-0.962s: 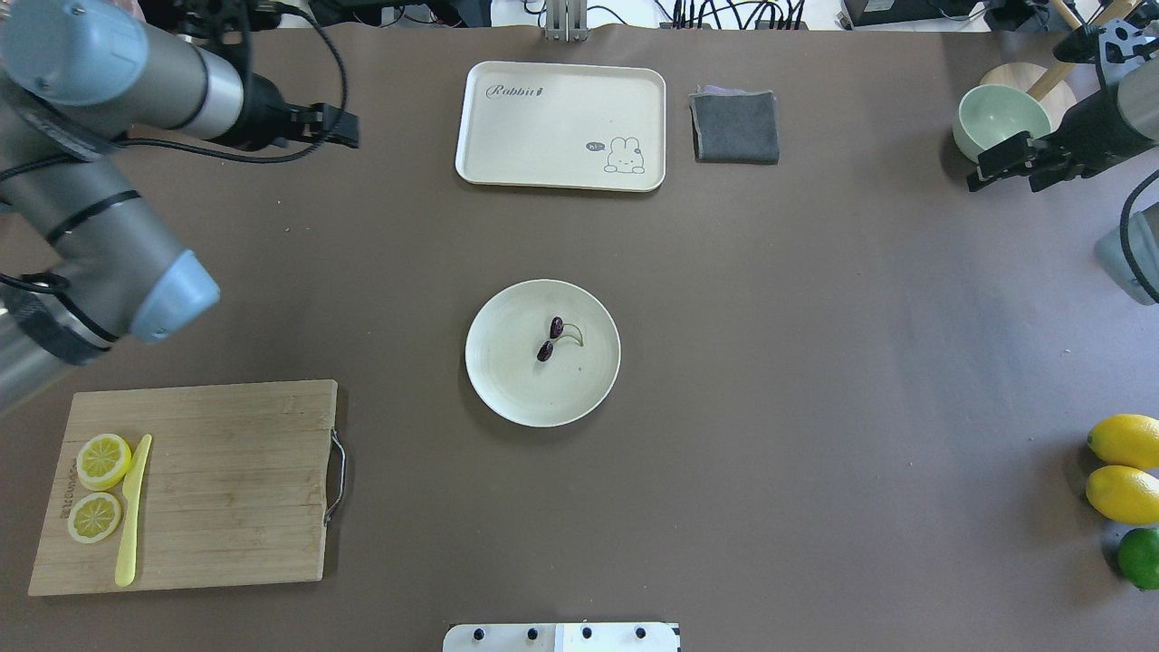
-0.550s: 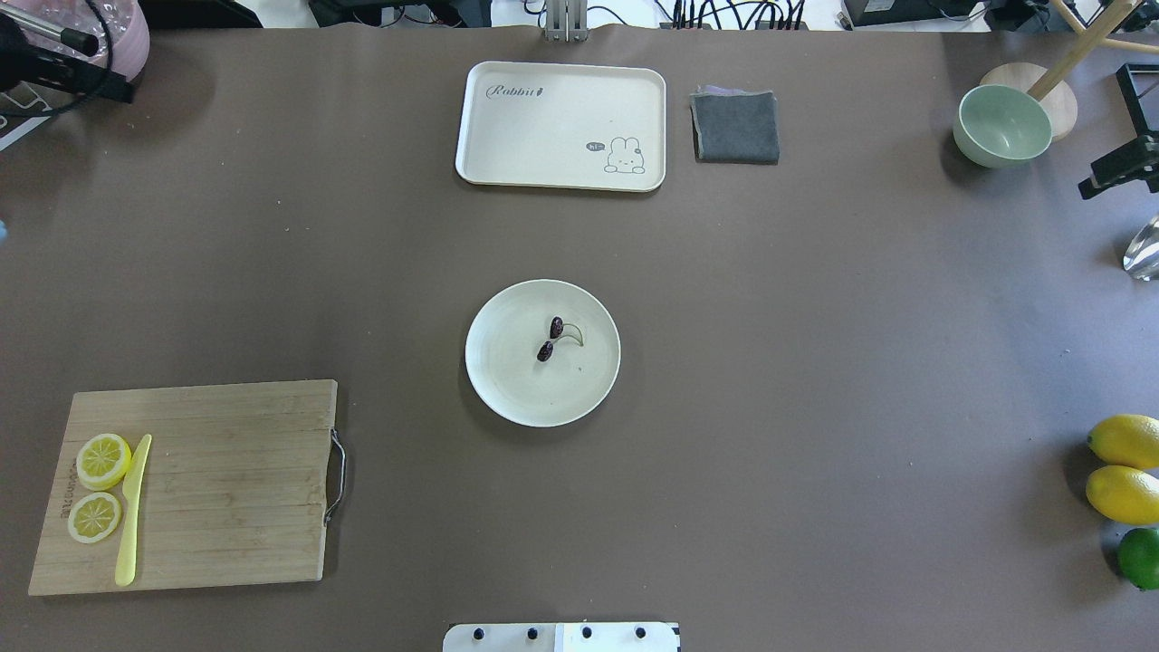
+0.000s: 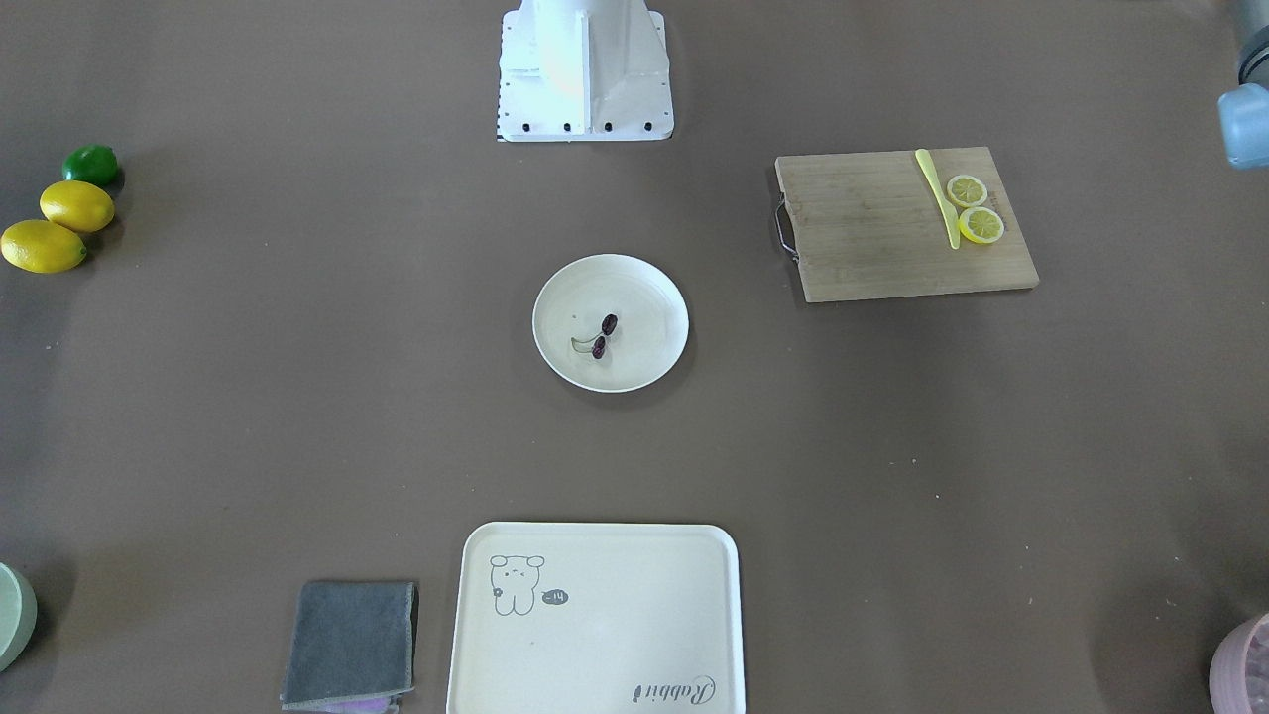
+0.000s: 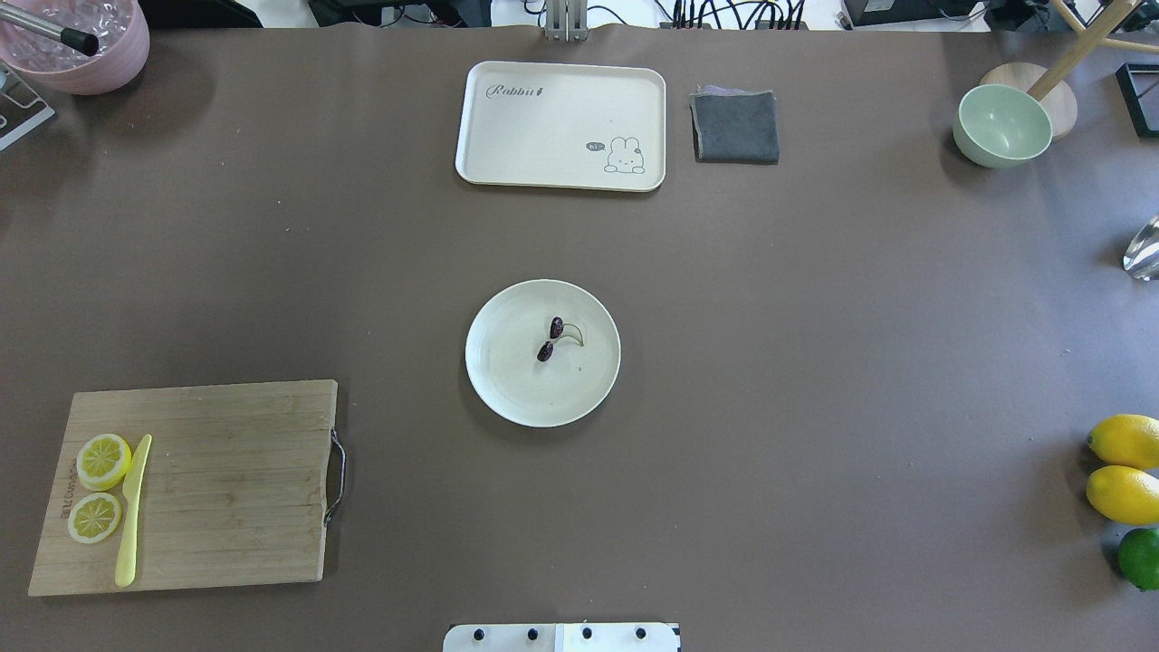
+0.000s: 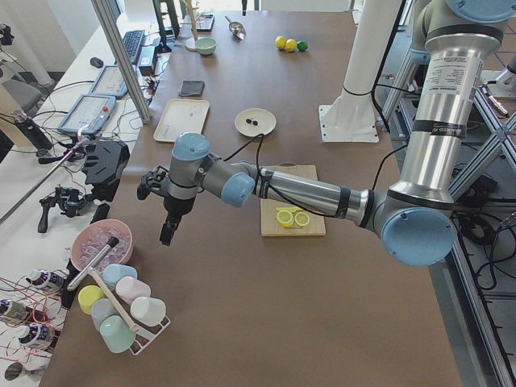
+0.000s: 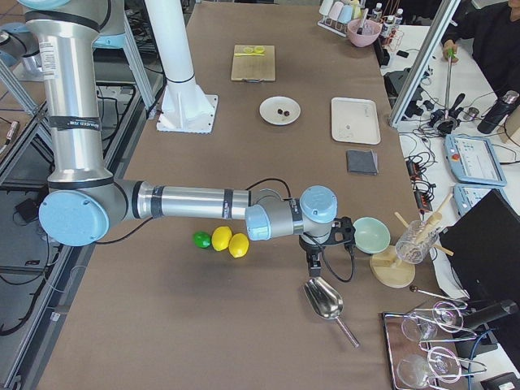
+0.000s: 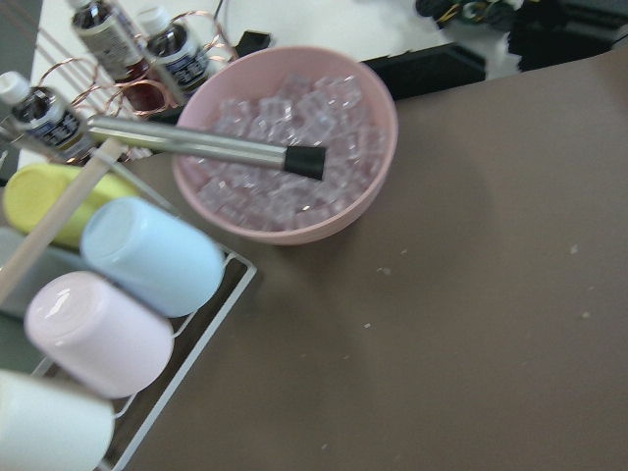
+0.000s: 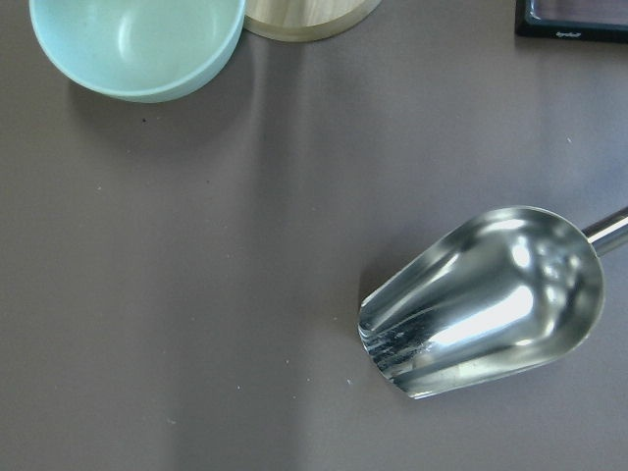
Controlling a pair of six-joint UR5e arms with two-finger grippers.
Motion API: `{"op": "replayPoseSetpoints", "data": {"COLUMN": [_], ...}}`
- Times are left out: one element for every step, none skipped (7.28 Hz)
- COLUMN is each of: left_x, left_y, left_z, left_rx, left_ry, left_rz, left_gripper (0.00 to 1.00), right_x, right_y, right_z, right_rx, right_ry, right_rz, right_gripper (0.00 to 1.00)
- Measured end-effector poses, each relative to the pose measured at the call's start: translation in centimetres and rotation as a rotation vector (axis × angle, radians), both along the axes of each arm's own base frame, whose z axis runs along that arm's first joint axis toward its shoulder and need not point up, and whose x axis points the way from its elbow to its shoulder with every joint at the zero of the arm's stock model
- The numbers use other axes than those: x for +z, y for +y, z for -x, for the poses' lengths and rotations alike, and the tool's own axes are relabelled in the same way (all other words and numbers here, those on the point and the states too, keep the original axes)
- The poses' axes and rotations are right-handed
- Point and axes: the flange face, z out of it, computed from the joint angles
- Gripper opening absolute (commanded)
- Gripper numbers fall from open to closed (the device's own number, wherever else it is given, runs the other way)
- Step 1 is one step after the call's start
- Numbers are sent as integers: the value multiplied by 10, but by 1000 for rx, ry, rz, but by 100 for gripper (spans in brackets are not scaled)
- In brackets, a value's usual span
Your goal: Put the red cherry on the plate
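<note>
The red cherry (image 4: pixel 550 338), a dark maroon pair on a pale green stem, lies inside the round cream plate (image 4: pixel 493 380) at the table's middle; the front-facing view shows the same cherry (image 3: pixel 604 335) on the plate (image 3: pixel 565 297). No gripper is near it. My left gripper (image 5: pixel 165 234) hangs over the table's far left end by the pink ice bowl (image 5: pixel 101 246), seen only in the left side view, and is open. My right gripper (image 6: pixel 313 264) hangs above the metal scoop (image 6: pixel 325 299), seen only in the right side view, open.
A wooden cutting board (image 4: pixel 235 480) with two lemon slices and a yellow knife lies front left. A cream rabbit tray (image 4: pixel 561 122) and grey cloth (image 4: pixel 734 127) sit at the back. A green bowl (image 4: pixel 1000 122) stands back right; lemons (image 4: pixel 1123 466) and a lime lie front right.
Both arms have pulled back out of the overhead view, the left toward the pink bowl, the right past the green bowl. The cherry and plate have not moved.
</note>
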Motion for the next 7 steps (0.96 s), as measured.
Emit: {"op": "replayPoseSetpoints", "data": {"left_x": [20, 34, 42, 47, 49, 50, 50], "left_y": [12, 25, 34, 39, 41, 42, 42], "left_z": [17, 21, 19, 18, 18, 18, 18], "left_rx": [22, 42, 56, 62, 64, 65, 65], "left_ry": [10, 67, 120, 147, 157, 160, 161], "left_rz": [54, 92, 116, 128, 134, 136, 138], "left_gripper": [98, 98, 98, 98, 98, 98, 98], "right_x": [-2, -12, -24, -31, -33, -32, -32], "right_y": [0, -5, -11, -16, -17, -17, -18], "right_z": [-5, -6, -5, -4, -2, -1, -1], "right_rx": [5, 6, 4, 1, -2, -3, -3], "right_ry": [-2, -1, 2, 7, 12, 16, 19], "right_rz": [10, 27, 41, 50, 54, 55, 55], "right_gripper": [100, 100, 100, 100, 100, 100, 100]}}
